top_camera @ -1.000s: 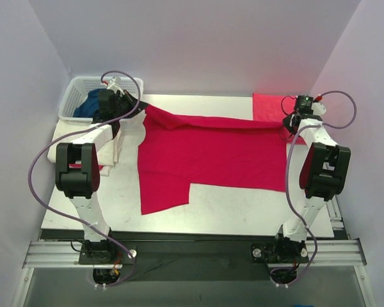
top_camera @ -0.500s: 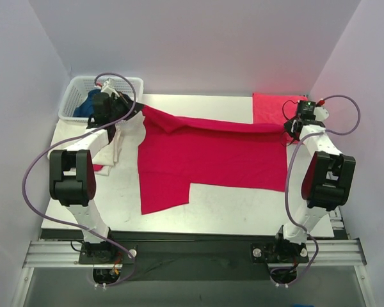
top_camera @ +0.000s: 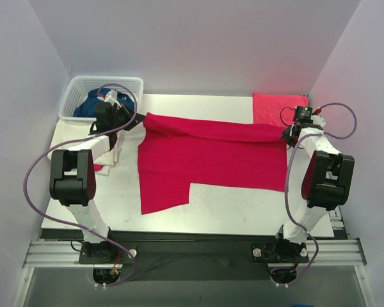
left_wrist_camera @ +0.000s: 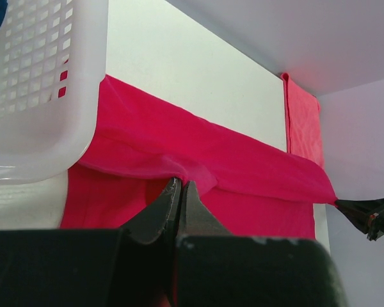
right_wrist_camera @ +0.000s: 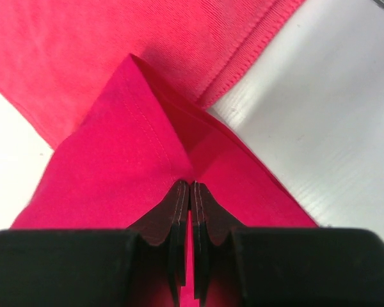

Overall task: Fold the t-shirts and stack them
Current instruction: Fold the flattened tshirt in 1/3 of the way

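Note:
A large crimson red t-shirt (top_camera: 205, 160) lies spread across the table, its far edge lifted and folded toward me. My left gripper (top_camera: 143, 118) is shut on that edge's left corner; in the left wrist view the fingers (left_wrist_camera: 181, 187) pinch a red fold (left_wrist_camera: 243, 173). My right gripper (top_camera: 285, 133) is shut on the right corner, red cloth (right_wrist_camera: 115, 153) clamped between its jaws (right_wrist_camera: 190, 187). A dark blue t-shirt (top_camera: 88, 105) sits in the basket. A cream-white t-shirt (top_camera: 118, 146) lies under the left arm.
The white lattice basket (top_camera: 77, 89) stands at the back left, close beside my left gripper (left_wrist_camera: 45, 96). A folded red cloth (top_camera: 274, 105) lies at the back right corner (right_wrist_camera: 115, 51). Bare table (top_camera: 230, 204) shows near the front edge.
Both grippers have brought the shirt's held far edge lower and a little toward the near side. The left arm's elbow has swung left.

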Robot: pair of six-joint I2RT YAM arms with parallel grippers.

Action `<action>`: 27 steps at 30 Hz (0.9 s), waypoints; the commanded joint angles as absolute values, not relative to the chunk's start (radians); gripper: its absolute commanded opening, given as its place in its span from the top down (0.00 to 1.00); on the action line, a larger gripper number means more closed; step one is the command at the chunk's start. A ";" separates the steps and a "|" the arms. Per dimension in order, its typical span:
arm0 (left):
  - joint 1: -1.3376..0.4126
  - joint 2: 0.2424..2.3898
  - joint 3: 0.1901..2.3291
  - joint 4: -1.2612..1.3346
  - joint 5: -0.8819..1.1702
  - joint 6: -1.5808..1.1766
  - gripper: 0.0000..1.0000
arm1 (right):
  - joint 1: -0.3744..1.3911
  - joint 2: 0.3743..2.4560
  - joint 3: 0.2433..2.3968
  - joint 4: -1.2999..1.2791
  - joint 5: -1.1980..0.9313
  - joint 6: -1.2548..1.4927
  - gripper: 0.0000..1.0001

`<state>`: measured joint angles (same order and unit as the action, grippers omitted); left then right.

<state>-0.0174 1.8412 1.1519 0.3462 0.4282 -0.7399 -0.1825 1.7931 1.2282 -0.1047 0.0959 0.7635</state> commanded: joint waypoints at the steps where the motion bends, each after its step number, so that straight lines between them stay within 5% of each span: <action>1: -0.009 1.855 1.146 0.411 0.443 -0.765 1.00 | -0.189 1.815 1.261 -0.202 0.153 0.798 0.95; 4: -0.009 1.868 1.135 0.414 0.442 -0.773 1.00 | -0.183 1.798 1.261 -0.212 0.173 0.799 0.70; 8: -0.009 1.888 1.135 0.423 0.451 -0.782 1.00 | -0.105 1.763 1.281 -0.212 0.228 0.737 0.60; 11: -0.012 1.898 1.138 0.436 0.457 -0.790 1.00 | 0.021 1.776 1.330 -0.212 0.212 0.666 0.60; 18: -0.017 1.937 1.192 0.463 0.460 -0.808 1.00 | 0.294 1.934 1.508 -0.186 0.083 0.582 0.88; 27: -0.018 1.991 1.299 0.483 0.466 -0.808 1.00 | 0.463 2.184 1.811 -0.170 -0.073 0.571 0.87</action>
<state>-0.0177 1.9797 1.2331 0.4114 0.4461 -0.8062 0.4442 2.1502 1.7149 -0.1566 -0.0055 0.5961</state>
